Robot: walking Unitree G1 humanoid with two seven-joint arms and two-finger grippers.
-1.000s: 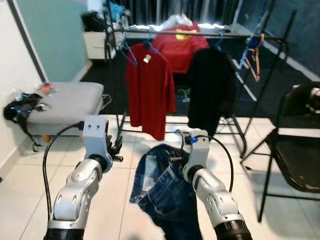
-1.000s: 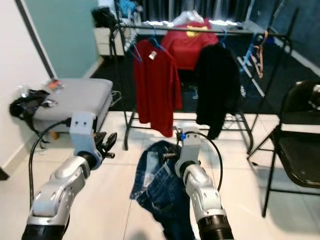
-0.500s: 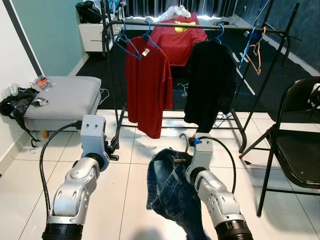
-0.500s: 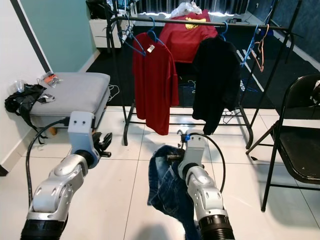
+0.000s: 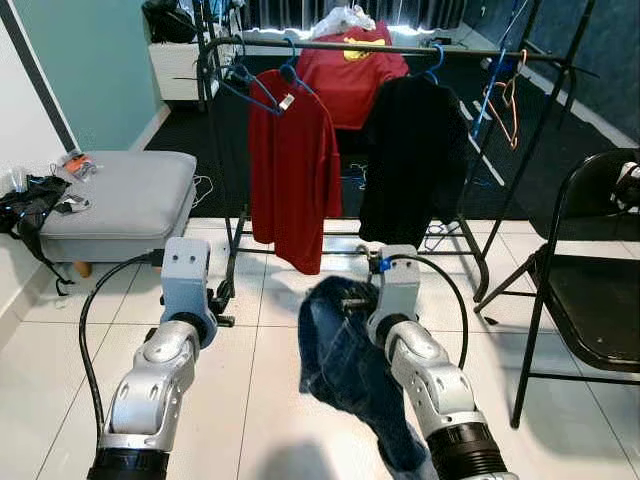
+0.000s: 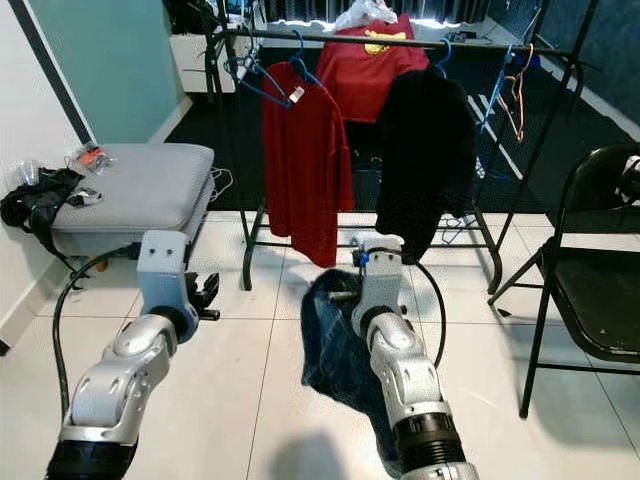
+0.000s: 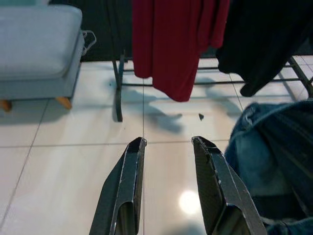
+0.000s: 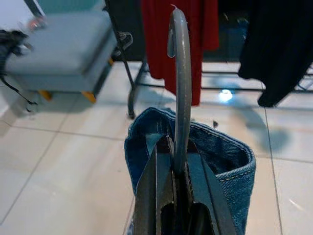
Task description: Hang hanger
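Nearest me: right gripper [image 8: 177,169] clamped on the grey hanger [image 8: 179,83], jeans [image 5: 345,350] hanging from it above the tiles. Left gripper [image 7: 168,147] parted, holding nothing. Beyond: clothes rack [image 5: 400,48] with red shirt [image 5: 292,170] and black garment [image 5: 412,155]; folding chair [image 5: 590,290] right, grey ottoman [image 5: 115,195] left.

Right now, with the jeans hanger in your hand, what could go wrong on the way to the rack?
The right hand is shut on the hanger's hook alone, so the heavy jeans might swing or twist it loose. On the rail, the red shirt and black garment hang close together, so the hook may snag them.
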